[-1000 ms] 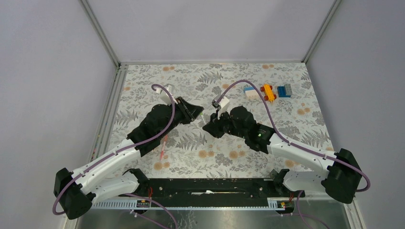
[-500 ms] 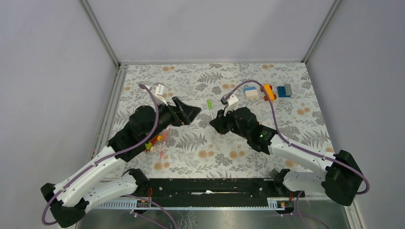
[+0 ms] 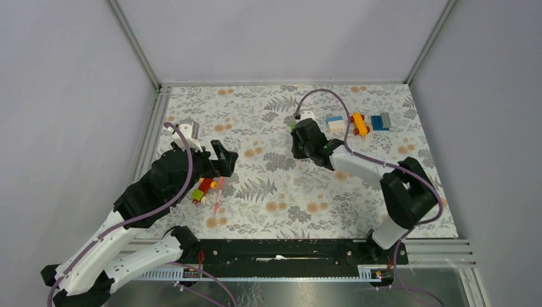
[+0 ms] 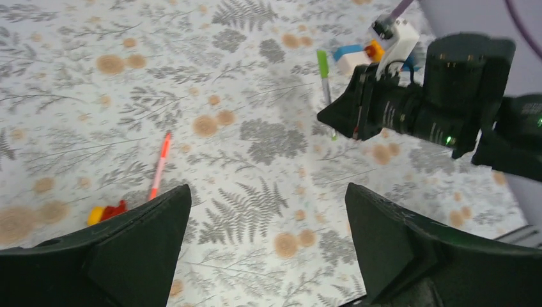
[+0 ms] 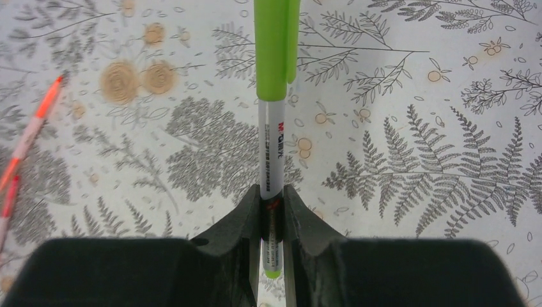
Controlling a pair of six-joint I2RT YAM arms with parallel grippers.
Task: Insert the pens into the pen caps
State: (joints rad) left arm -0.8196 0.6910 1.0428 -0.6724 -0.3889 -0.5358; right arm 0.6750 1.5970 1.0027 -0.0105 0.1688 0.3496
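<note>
Right tool clamped on green-capped white pen, left tool open, empty, pink pen ahead

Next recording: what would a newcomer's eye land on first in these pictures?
The right claw, far centre, is shut on a white pen with a bright green cap. The left claw hangs wide open at the left, with a pink pen lying loose on the floral cloth beside a red-yellow toy.
</note>
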